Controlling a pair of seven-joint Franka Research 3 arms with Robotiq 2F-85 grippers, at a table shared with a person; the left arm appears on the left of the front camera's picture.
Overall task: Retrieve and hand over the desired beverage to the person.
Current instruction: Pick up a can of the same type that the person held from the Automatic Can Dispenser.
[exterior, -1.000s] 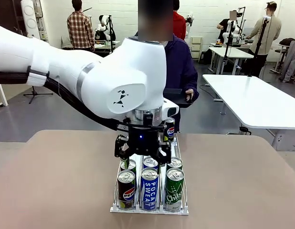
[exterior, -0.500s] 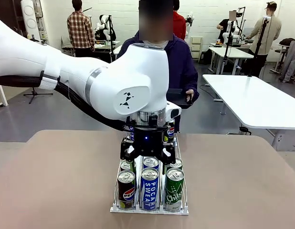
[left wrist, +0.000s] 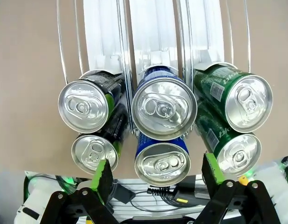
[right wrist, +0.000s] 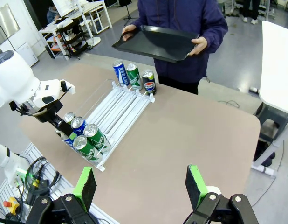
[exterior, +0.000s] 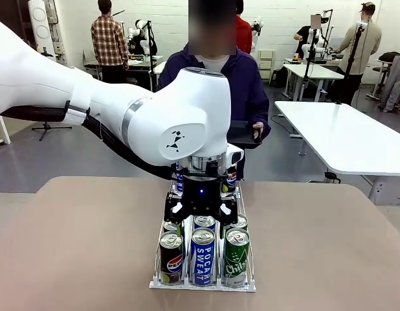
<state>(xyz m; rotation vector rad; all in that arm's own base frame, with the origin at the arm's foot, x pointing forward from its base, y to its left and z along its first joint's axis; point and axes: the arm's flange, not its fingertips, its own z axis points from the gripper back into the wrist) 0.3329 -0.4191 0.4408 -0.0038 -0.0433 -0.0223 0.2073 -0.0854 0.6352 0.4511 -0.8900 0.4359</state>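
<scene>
The left hand (left wrist: 157, 171) hangs wide open over the blue cans (left wrist: 163, 108) in the middle row of the rack (left wrist: 106, 37). Close on both sides stand black cans (left wrist: 85, 105) and green cans (left wrist: 242, 100). The right hand (right wrist: 140, 185) is open, up high. The person (right wrist: 181, 18) stands across the worktop (right wrist: 181, 135), holding a black tray (right wrist: 155, 44).

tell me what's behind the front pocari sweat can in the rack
A second blue can sits behind the front Pocari Sweat can in the middle lane, then bare rails. The front can covers its label, so the brand is unreadable.
</scene>
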